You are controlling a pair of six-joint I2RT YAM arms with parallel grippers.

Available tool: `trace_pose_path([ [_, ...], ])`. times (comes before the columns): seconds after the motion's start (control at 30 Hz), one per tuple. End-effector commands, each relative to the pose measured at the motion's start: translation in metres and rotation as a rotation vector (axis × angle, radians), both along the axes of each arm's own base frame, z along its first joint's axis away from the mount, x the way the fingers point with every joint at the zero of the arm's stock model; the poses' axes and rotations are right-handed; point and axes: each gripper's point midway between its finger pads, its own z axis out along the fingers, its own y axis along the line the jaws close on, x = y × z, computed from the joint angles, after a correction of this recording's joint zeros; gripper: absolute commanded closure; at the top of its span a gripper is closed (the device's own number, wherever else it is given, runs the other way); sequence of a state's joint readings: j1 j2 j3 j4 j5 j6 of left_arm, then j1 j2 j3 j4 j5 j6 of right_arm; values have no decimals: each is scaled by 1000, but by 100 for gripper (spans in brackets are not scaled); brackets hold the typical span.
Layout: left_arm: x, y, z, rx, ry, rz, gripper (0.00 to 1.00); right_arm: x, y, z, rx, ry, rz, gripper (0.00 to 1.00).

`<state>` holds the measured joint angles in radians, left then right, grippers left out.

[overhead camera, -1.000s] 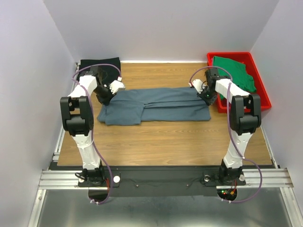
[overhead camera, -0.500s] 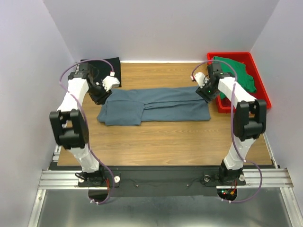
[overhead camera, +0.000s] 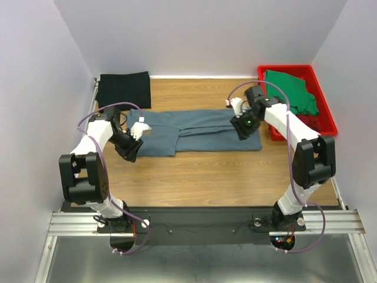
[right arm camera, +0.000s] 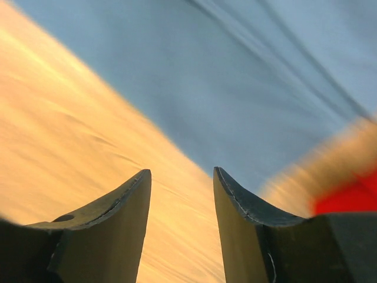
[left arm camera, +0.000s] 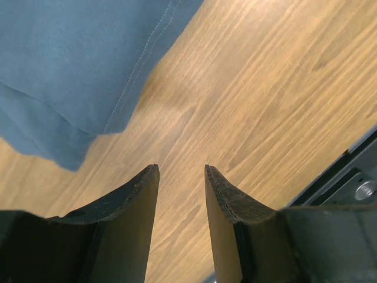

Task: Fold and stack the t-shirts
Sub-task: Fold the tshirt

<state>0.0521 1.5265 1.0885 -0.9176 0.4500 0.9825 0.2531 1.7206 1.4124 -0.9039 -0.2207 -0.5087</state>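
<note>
The wooden table [overhead camera: 206,177] is carrying the slate blue-grey t-shirt [overhead camera: 200,132], lying as a long band across its middle. The black t-shirt [overhead camera: 123,88] is lying at the far left corner, the green t-shirt [overhead camera: 291,88] in the red tray [overhead camera: 327,115]. The left gripper [left arm camera: 179,171] and right gripper [right arm camera: 179,174] are hovering spread and empty at the band's two ends.

The right wrist view is all smear: the blue-grey shirt [right arm camera: 235,88] and the wooden table [right arm camera: 59,118] streak together, and a red patch [right arm camera: 347,197] at the edge is too blurred to name. In the left wrist view the shirt runs off the top and left edges. From above, the left arm [overhead camera: 122,141] covers its left end, and the green shirt [overhead camera: 288,88] hides most of the tray [overhead camera: 285,67].
</note>
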Motion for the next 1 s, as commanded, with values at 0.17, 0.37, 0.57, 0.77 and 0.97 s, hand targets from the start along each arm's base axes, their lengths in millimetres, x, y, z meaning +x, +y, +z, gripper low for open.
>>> trace_pose_path([
  [0.17, 12, -6, -26, -37, 86, 143, 51, -19, 161, 2, 437, 160, -46, 48],
  [0.37, 21, -5, -36, -77, 112, 199, 49, -12, 235, 5, 652, 173, -136, 44],
  [0.57, 23, 1, -40, -143, 156, 262, 45, -23, 284, -23, 707, 270, -202, 42],
  [0.77, 27, 3, -37, -213, 158, 303, 43, -46, 305, -48, 716, 364, -230, 42],
  [0.97, 32, -1, -35, -273, 151, 324, 43, -46, 322, -54, 740, 370, -226, 44],
])
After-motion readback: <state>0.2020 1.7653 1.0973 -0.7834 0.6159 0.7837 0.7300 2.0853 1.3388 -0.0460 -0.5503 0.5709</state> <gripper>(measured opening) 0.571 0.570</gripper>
